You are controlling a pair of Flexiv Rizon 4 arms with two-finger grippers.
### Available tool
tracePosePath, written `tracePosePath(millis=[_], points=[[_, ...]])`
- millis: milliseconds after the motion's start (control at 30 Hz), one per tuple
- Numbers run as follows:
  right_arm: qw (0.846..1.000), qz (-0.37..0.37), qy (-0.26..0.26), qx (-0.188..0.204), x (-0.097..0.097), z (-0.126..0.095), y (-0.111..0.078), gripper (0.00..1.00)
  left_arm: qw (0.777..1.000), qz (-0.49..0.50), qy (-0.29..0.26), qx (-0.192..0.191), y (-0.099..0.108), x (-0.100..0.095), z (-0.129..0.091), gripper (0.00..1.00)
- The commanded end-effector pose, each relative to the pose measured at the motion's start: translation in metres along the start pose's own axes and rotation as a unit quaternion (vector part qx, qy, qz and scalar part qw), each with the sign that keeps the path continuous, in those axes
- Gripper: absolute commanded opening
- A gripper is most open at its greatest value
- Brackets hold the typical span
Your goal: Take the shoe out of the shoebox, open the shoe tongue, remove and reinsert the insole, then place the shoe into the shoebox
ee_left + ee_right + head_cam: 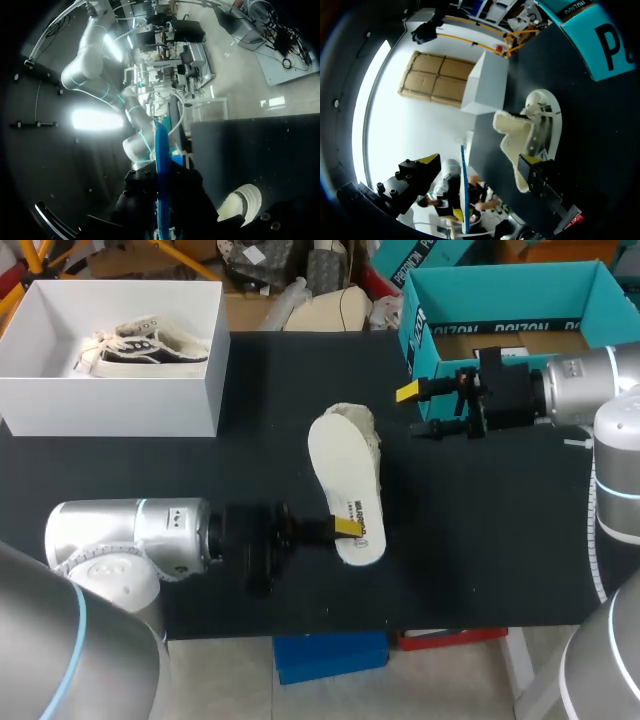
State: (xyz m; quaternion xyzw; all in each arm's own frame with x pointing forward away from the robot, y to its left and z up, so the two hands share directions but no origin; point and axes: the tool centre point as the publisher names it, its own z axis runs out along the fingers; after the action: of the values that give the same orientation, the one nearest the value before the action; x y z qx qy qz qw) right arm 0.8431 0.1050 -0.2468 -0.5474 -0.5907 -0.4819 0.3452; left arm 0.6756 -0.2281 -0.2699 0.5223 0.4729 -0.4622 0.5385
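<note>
Your right gripper stands wide open just in front of the teal box. It holds nothing, and it is near the fuzzy end of the shoe but apart from it. Your left gripper is right at the shoe's other end; it grips the loose insole there.

The shoe lies out on the table between the two arms. Its loose white insole is held over it, and cream lining shows at the far end and along one side. You can count the first step as done, since the shoe is out of a box. The insole is out but not yet back in, so the insole step is unfinished; treat the tongue step as unconfirmed. The return to the box is not yet done.

At the far left, the white box holds a dark-and-white sneaker. The teal box stands open with its brown cardboard floor showing. You cannot tell from here which of the two is the shoe's own box.
</note>
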Motion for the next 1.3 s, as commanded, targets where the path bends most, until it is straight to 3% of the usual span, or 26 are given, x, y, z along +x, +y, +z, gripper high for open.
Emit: tracePosePath(millis=[33, 333, 667, 733, 1033, 1300], points=[[1.000, 0.000, 0.000, -0.002, 0.000, 0.002, -0.001, 1.00, 1.000, 0.006, 0.009, -0.002, 0.018, 0.004, 0.000, 0.00], [1.000, 0.000, 0.000, -0.002, 0.000, 0.002, -0.001, 1.00, 1.000, 0.008, 0.003, -0.019, 0.049, 0.008, -0.012, 0.00], [1.000, 0.000, 0.000, -0.002, 0.000, 0.002, -0.001, 1.00, 1.000, 0.008, 0.002, -0.019, 0.051, 0.009, -0.015, 0.00], [1.000, -0.001, 0.015, 0.017, 0.001, 0.004, -0.003, 1.00, 1.000, 0.008, 0.002, -0.019, 0.051, 0.009, -0.015, 0.00], [0.996, 0.040, 0.032, 0.070, 0.014, 0.027, -0.016, 1.00, 1.000, 0.008, 0.002, -0.019, 0.051, 0.009, -0.015, 0.00], [0.997, 0.053, 0.025, 0.055, 0.024, 0.054, -0.036, 0.98, 1.000, 0.008, 0.002, -0.019, 0.051, 0.009, -0.015, 0.00]])
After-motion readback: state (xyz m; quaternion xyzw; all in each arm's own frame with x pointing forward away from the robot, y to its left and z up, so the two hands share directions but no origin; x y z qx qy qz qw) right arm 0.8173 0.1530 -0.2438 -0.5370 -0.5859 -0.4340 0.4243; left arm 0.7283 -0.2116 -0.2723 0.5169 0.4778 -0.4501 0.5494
